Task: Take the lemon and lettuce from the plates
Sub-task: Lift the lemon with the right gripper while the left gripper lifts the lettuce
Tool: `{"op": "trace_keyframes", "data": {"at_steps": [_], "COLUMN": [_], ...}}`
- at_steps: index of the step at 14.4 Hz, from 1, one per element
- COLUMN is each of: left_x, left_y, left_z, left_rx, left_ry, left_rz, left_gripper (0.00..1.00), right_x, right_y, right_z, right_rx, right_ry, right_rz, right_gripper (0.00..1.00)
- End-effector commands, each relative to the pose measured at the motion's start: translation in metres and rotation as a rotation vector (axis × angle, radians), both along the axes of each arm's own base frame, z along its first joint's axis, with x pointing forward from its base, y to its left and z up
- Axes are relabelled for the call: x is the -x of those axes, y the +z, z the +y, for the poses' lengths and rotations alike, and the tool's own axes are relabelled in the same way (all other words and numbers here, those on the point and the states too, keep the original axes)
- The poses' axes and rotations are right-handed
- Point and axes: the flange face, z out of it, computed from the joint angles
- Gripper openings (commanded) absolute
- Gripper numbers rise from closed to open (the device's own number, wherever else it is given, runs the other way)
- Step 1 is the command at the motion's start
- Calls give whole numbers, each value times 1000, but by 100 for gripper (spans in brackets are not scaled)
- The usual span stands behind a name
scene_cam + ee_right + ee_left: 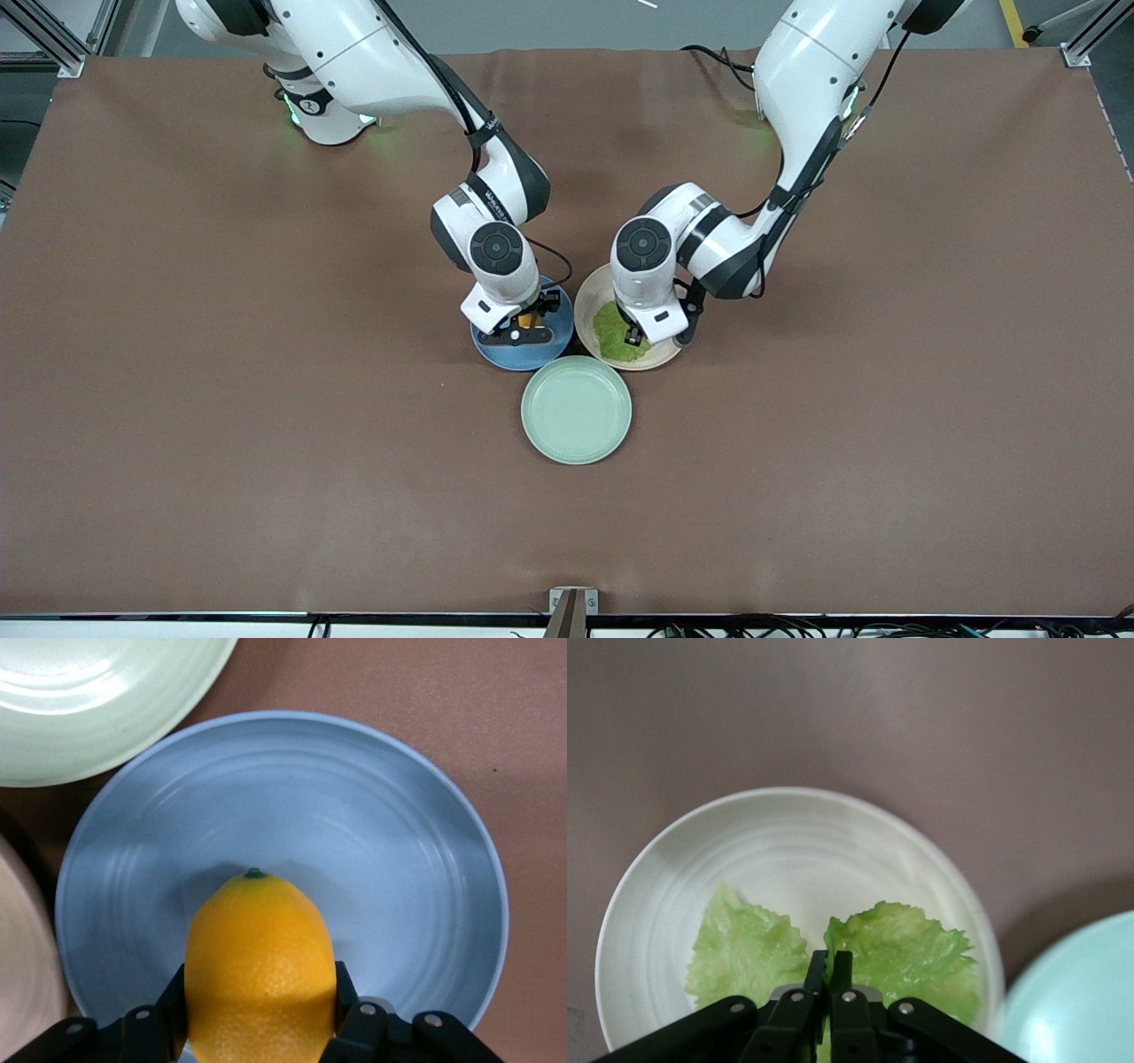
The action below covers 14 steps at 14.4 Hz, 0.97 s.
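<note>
The lemon (259, 966), yellow-orange with a small green nub, sits between the fingers of my right gripper (259, 997), which is shut on it low over the blue plate (354, 833). In the front view the right gripper (524, 325) and the lemon (526, 317) are over the blue plate (509, 356). My left gripper (829, 964) is shut on a raised fold in the middle of the lettuce (912, 948), which is just above the beige plate (797, 850). In the front view the left gripper (633, 335) is on the lettuce (611, 341) over the beige plate (587, 301).
A pale mint green plate (576, 409) lies nearer the front camera, touching or almost touching both other plates. It also shows in the left wrist view (1081, 1001) and the right wrist view (89, 700). Brown table cover lies all around.
</note>
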Motion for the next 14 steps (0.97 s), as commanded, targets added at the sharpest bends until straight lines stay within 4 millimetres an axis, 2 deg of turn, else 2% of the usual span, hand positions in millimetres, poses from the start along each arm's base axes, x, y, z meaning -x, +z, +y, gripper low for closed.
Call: {"op": "trace_keyframes", "data": {"at_steps": [1,2,3,4,5,7,9,10,12,13,14], "left_x": [-23,-33,-41,-51,-57,-65,-86,-95,-108,-112,-114], "left_y": [58,72,81,88,86,67,52,46,38,35,27], "left_z": [36,52,66,83,99,140,199,227,277,303,319], "left_rx": [-15,-15,-12,-2,-4,-55,-62,-57,-39,-31,-21], "left_ry": [-17,-28,-49,-70,-78,-135,-164,-190,-230,-249,-272], "left_rz": [-50,-55,-56,-54,-38,70,114,130,151,163,176], "left_gripper": [0,0,0,0,0,0,0,0,0,0,0], "right_x": [0,-3,-4,-14,-19,-33,-58,-69,-88,-96,-100], "right_y": [21,56,81,116,145,185,202,199,189,183,175], "right_z": [3,-4,-12,-37,-59,-116,-197,-243,-320,-365,-398], "right_rx": [-10,-4,16,47,86,156,162,148,120,97,77], "right_ry": [-6,-9,-10,-27,-32,-66,-67,-52,-21,6,44], "right_rz": [-5,4,22,16,14,29,73,93,113,107,91], "right_gripper": [29,29,29,29,29,29,29,29,30,30,30]}}
